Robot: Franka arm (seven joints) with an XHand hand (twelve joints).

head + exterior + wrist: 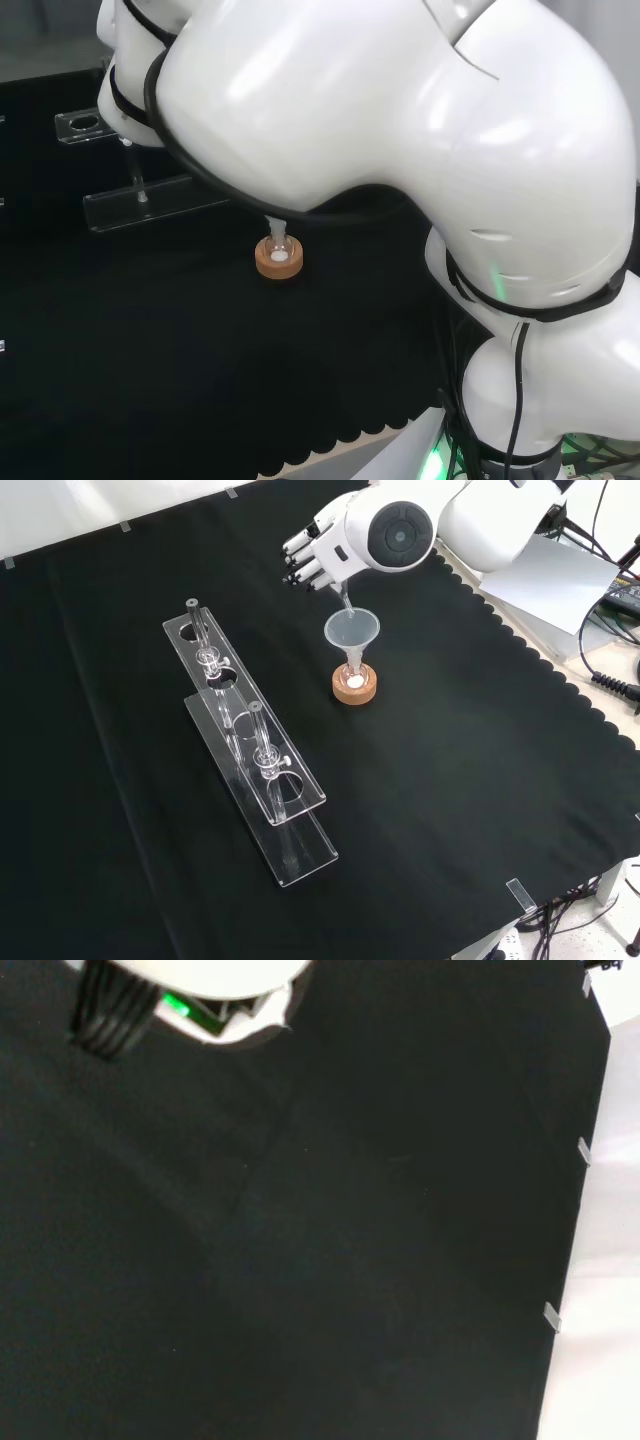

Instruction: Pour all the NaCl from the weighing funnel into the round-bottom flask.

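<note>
In the front view, my hand is hovering above the funnel, fingers curled round a thin clear weighing funnel tilted down into it. The funnel is sitting in the round-bottom flask on its cork ring; white powder is lying inside. No legible labels.

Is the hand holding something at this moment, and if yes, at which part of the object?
It seems to hold a thin clear piece, likely the weighing funnel, by its upper end, above the funnel in the flask. The arm's link hides the hand's grip.
</note>
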